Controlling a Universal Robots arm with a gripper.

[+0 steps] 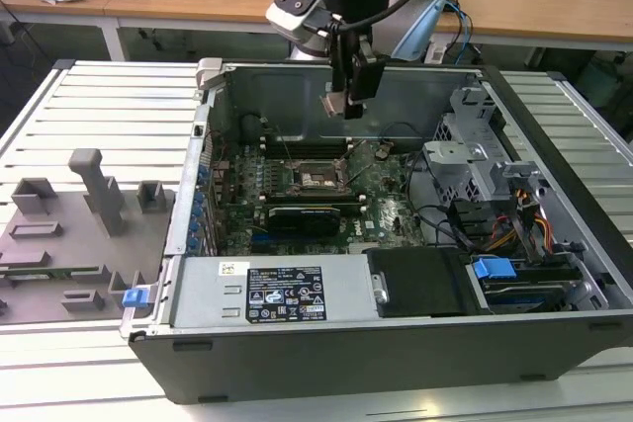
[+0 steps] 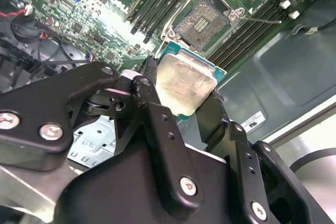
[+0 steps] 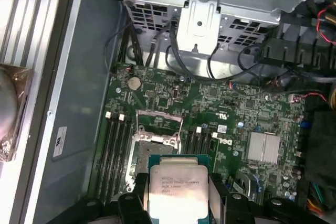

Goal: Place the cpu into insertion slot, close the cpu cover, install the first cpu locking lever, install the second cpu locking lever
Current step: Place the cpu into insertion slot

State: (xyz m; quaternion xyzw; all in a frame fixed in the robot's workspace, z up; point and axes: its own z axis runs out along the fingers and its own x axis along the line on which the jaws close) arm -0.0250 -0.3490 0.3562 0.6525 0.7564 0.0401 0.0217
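Gripper point(image 2: 181, 92) is pinching the cpu point(image 2: 184, 80) by its edges (pale metal top showing), up above the uncovered insertion slot point(image 2: 202, 22) on the motherboard point(image 3: 236, 108).

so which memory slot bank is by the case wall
The bank between the insertion slot and the grey case wall; the other bank lies across the slot, nearer the silver heatsink.

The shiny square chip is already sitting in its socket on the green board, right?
No. The second wrist view shows the cpu held in the gripper above the green board; the insertion slot is empty.
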